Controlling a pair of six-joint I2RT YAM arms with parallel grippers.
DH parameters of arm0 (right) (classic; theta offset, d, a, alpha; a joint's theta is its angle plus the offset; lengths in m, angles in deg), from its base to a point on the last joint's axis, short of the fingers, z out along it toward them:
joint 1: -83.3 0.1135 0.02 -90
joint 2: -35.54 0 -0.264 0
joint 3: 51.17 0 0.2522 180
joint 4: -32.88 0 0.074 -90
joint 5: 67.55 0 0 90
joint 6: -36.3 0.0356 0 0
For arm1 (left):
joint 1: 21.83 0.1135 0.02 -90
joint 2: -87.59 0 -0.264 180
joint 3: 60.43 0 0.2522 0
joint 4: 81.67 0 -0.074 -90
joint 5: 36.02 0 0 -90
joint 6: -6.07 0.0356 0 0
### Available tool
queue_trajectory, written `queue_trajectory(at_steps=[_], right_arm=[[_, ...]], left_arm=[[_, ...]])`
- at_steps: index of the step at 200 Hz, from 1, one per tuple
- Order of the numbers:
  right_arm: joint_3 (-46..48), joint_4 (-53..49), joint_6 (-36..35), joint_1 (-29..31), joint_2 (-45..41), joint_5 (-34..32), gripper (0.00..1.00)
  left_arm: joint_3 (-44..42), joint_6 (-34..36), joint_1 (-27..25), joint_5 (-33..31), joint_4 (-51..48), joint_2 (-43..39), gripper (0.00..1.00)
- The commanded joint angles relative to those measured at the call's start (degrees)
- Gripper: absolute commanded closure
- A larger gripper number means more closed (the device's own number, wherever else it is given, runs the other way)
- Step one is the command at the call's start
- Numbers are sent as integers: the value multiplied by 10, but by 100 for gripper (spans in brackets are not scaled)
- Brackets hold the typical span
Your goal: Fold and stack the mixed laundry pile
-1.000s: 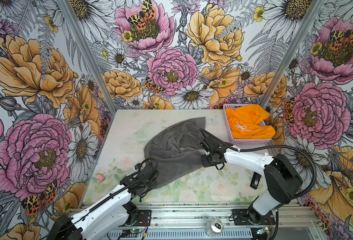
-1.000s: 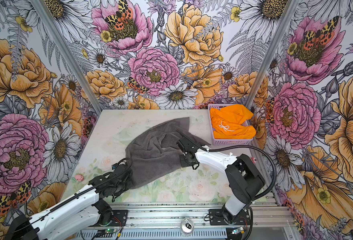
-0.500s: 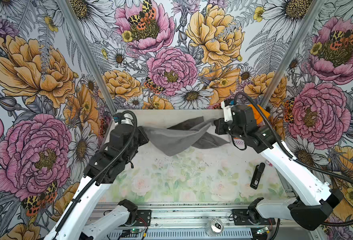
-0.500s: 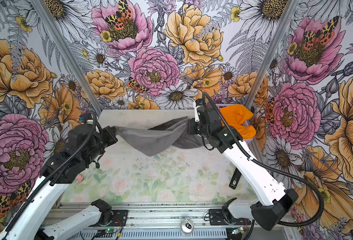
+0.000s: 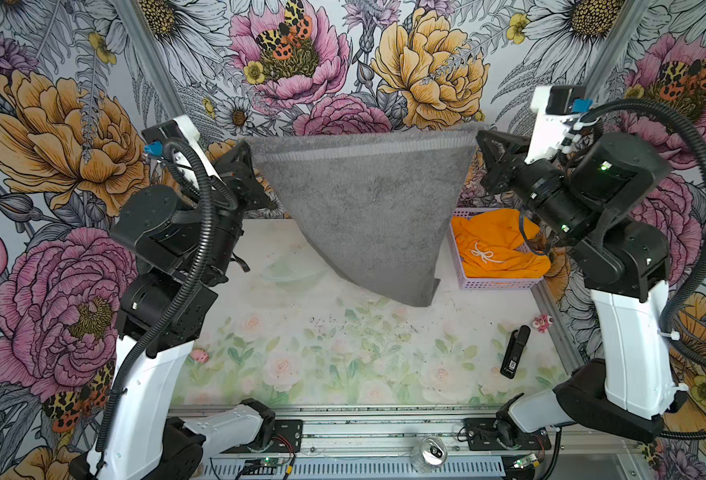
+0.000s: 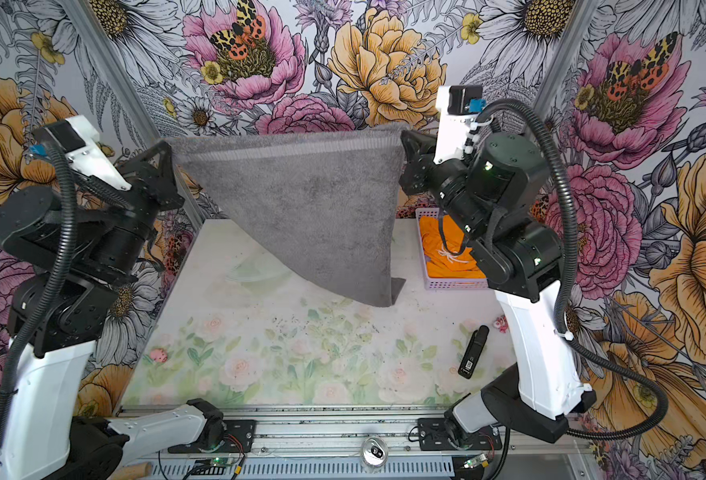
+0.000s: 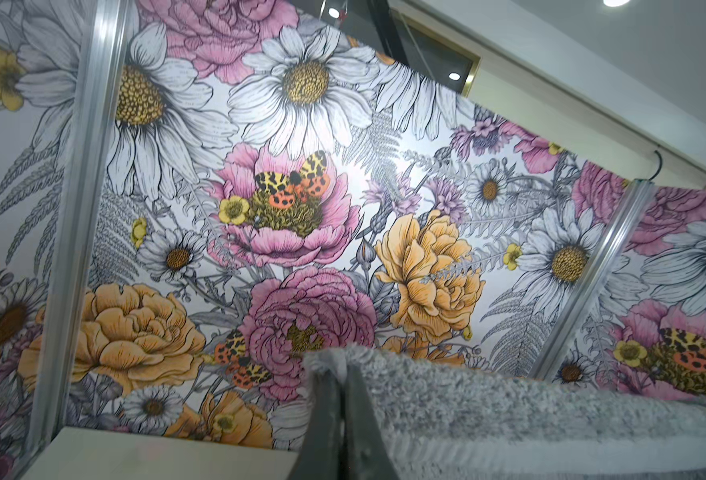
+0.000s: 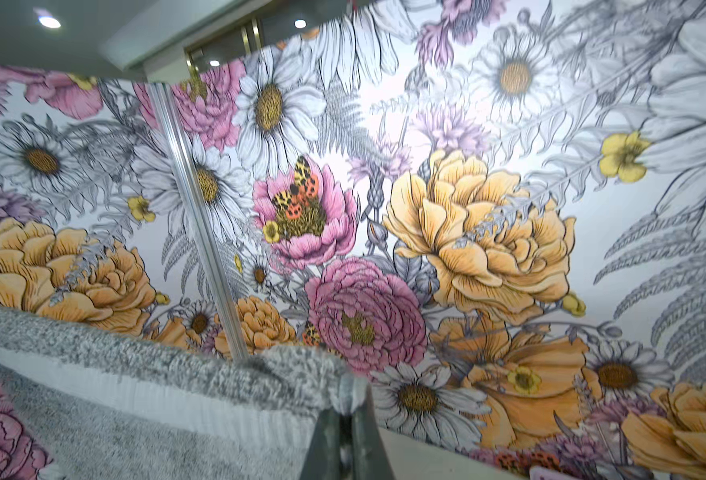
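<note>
The dark grey towel (image 5: 368, 208) (image 6: 314, 216) hangs stretched in the air between both arms, its top hem taut and level, its lower point just touching the table in both top views. My left gripper (image 5: 246, 146) (image 6: 167, 146) (image 7: 342, 370) is shut on one top corner of the towel (image 7: 509, 411). My right gripper (image 5: 479, 137) (image 6: 404, 137) (image 8: 345, 409) is shut on the other top corner of the towel (image 8: 135, 374). The orange shorts (image 5: 497, 245) (image 6: 447, 253) with a white drawstring lie in the lavender basket (image 5: 492, 283) (image 6: 455, 284) at the back right.
A small black device (image 5: 514, 351) (image 6: 472, 351) lies on the floral table (image 5: 322, 357) at the front right. A tiny pink toy (image 5: 541, 322) sits near the right edge, another (image 5: 199, 355) at the left. A metal can (image 5: 430, 451) stands on the front rail.
Both arms have risen from the table with the towel and moved apart, so the slack, sagging cloth is now pulled taut and high as a hanging sheet.
</note>
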Motion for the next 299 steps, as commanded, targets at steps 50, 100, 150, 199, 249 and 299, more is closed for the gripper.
queue_trajectory(at_steps=[50,100,150,199,249,299], right_arm=[[-170,57,-10,-3,38,57,100],[-169,101,3,5,7,126,100],[-169,145,0,4,-16,135,100],[-157,150,-95,-12,10,48,100],[-148,171,-46,-162,100,68,100],[-147,187,-29,-214,246,103,100]], left_arm=[[221,125,-35,41,70,63,100],[259,152,-55,64,70,30,100],[292,130,-23,114,73,25,100],[198,165,-23,63,140,31,100],[189,106,70,115,170,136,100],[47,4,188,171,292,228,100]])
